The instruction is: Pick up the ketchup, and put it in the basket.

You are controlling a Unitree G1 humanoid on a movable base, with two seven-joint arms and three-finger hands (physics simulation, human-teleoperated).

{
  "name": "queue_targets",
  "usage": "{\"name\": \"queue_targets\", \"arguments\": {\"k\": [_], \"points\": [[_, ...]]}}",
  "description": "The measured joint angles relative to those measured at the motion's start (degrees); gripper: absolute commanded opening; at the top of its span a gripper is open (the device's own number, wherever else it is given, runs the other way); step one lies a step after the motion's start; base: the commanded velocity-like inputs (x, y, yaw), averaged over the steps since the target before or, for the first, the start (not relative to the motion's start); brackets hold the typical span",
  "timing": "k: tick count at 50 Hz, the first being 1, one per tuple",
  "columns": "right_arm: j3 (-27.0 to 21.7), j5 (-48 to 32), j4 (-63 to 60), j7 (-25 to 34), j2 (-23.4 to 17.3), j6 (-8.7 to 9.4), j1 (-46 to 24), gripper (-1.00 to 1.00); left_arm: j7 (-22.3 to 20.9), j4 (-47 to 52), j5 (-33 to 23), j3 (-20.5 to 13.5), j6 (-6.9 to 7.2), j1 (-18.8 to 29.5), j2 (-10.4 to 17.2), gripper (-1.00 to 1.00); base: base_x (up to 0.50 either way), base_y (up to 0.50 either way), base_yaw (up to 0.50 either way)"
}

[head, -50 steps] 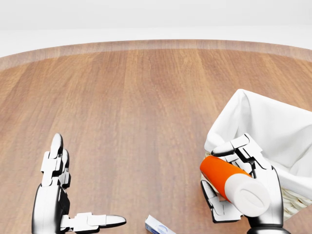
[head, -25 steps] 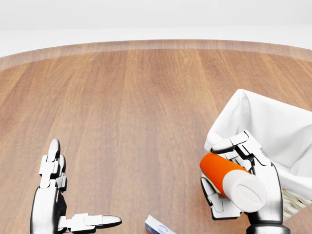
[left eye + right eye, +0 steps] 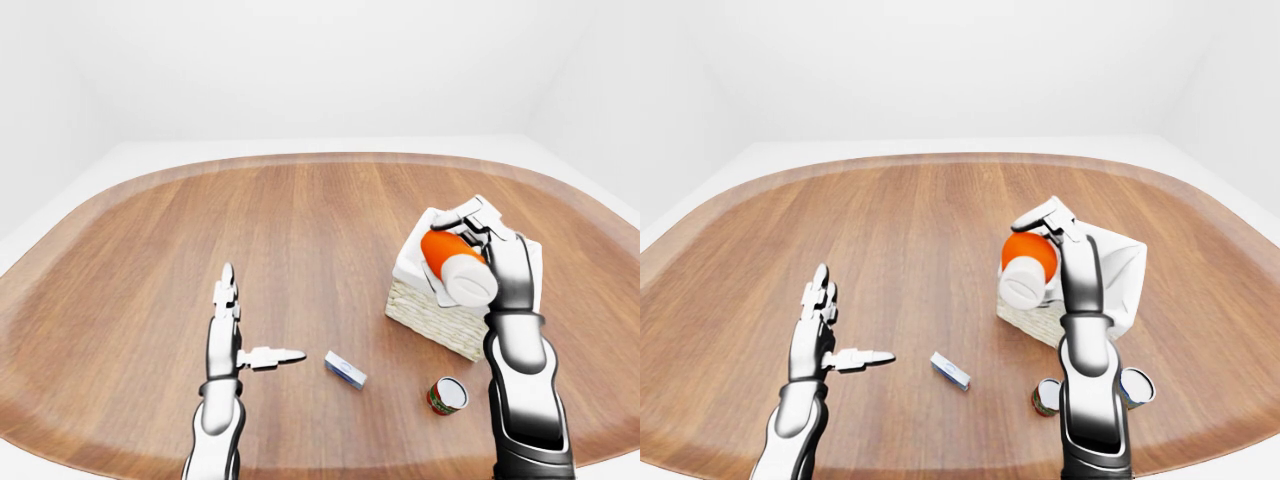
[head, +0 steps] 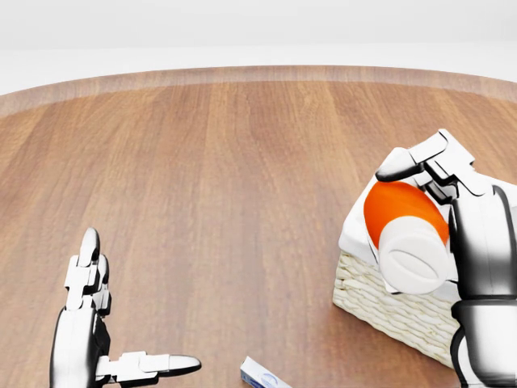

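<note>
The ketchup is an orange bottle with a white cap. My right hand is shut on it and holds it tilted, cap toward the camera, above the near left edge of the basket. The basket is woven wicker with a white cloth liner, at the right of the head view; it also shows in the left-eye view. My left hand is open and empty at the lower left, fingers spread over the wooden table.
A small white and blue box lies on the table between my hands. A small can lies below the basket in the left-eye view. A second round can shows behind my right forearm in the right-eye view.
My right hand has lifted the ketchup up and to the right, from beside the basket to above its near edge. The left hand has barely moved.
</note>
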State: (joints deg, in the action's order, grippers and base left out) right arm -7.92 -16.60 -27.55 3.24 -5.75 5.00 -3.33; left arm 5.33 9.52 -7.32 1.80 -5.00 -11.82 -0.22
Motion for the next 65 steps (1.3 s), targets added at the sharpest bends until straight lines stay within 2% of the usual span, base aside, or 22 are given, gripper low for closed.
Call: {"name": "queue_targets", "arguments": {"k": [25,37,46,52,65], "points": [[-3.13,-19.8,13.48,8.35,-9.97,0.0,-14.21,-1.0,0.1,-1.69,0.24,-0.36,0.0,0.46,-0.01,1.0,0.0,0.0,0.0],[-3.95,-25.37,18.33,11.39,-13.21,0.0,-18.61,-1.0,0.2,-2.12,0.24,-0.43,0.0,0.64,-0.02,1.0,0.0,0.0,0.0],[-3.66,-32.2,25.64,14.4,-17.77,-0.01,-23.82,-1.0,0.25,-2.24,0.33,-0.63,0.0,0.7,-0.01,1.0,0.0,0.0,0.0],[-3.56,-35.6,33.5,13.67,-19.83,0.0,-26.55,-1.0,0.25,-2.31,0.45,-0.77,0.0,0.79,-0.02,1.0,0.0,0.0,0.0],[-1.78,-40.78,54.1,7.19,-23.78,0.0,-32.71,-1.0,0.3,-2.69,0.66,-0.94,0.0,1.17,-0.04,1.0,0.0,0.0,0.0]]}}
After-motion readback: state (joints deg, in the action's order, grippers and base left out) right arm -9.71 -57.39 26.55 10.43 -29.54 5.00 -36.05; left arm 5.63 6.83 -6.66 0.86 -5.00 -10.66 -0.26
